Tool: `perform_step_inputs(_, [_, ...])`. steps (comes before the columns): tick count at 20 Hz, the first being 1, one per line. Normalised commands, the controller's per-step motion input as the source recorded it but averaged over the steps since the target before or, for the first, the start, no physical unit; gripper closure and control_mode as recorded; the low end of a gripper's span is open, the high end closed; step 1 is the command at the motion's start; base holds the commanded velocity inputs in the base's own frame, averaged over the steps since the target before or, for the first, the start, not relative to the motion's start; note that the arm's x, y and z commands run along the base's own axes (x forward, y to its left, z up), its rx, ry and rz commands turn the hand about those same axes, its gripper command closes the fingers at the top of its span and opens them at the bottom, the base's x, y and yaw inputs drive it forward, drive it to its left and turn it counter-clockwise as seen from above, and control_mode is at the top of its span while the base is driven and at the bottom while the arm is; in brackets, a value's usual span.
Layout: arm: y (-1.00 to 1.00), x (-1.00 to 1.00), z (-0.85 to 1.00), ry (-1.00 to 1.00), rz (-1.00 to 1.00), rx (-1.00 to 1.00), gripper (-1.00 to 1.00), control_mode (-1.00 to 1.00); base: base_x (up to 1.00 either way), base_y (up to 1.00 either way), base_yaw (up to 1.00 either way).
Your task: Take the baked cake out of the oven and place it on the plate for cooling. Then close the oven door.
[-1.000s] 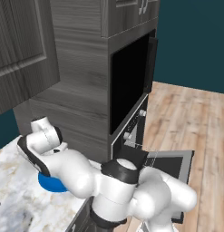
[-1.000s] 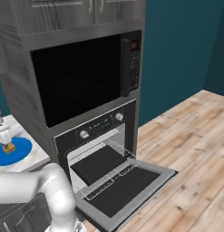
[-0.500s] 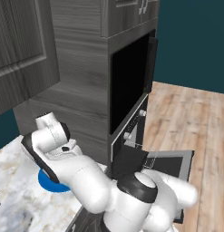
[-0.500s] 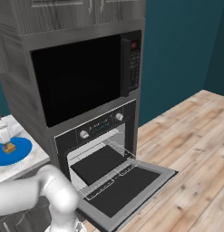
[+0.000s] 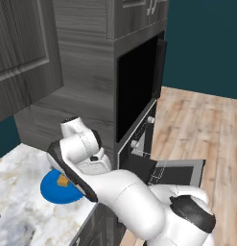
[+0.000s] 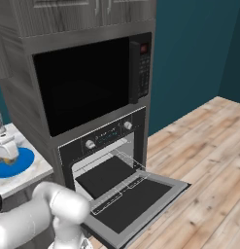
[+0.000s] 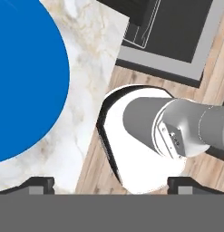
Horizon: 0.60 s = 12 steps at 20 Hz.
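Arm folded back leftward, hand pointing down, fingers spread wide, holding nothing

Oven door dropped open, blue plate on counter, cake partly hidden on it.

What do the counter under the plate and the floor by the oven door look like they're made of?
The counter looks like polished marble or a marble-look stone: white with beige and grey veining. The floor looks like light wood planking, with visible board seams and grain. Both are rendered, so the real material stays open. The plate is a plain, uniform blue.
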Motion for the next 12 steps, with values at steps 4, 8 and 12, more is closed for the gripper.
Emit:
perform_step_inputs(4, [-0.96,-0.66,0.36,-0.04,0.07,0.15,-1.0,-1.0,0.0,0.0,0.0])
perform_step_inputs(8, [-1.0,-0.58,0.42,0.0,0.05,0.19,-1.0,-1.0,0.0,0.0,0.0])
perform_step_inputs(12, [-1.0,-0.36,0.38,0.0,0.03,0.2,-1.0,-1.0,0.0,0.0,0.0])
